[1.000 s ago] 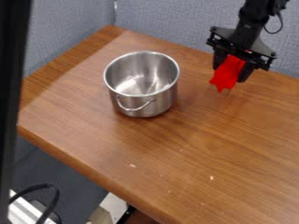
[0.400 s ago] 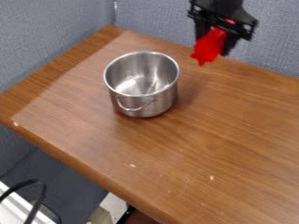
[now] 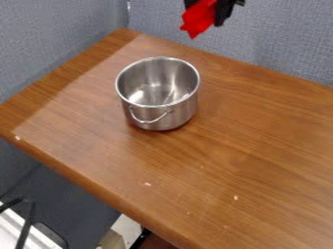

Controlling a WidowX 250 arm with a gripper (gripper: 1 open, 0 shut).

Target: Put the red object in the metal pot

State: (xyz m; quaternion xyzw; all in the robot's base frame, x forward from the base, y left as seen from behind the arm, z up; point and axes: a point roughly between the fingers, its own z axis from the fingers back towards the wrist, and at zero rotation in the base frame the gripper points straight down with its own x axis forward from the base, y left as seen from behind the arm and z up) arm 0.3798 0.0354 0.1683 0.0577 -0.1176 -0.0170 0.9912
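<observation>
A wooden table stands against a grey fabric wall. A shiny steel pot sits upright on the table's left half, mouth open and empty, its thin wire handle folded down against the front side.

At the very top edge of the view, only the tip of the dark gripper shows; the rest of the arm is cut off. It pinches the red block between its jaws, the block hanging down and a little tilted. The block is high in the air, well clear of the table, and appears above and behind the pot, toward the wall, not yet over the opening.

The step in hand looks like the carry toward the pot. To do it well, the grip should stay firm while the block travels forward until it hangs squarely over the middle of the pot's mouth, not over the rim. Then a lowering, so the block's bottom end dips inside the walls before the jaws part; dropped from this height it could bounce off the rim or clatter out. The handle lies low at the front, so it should not get in the way.
</observation>
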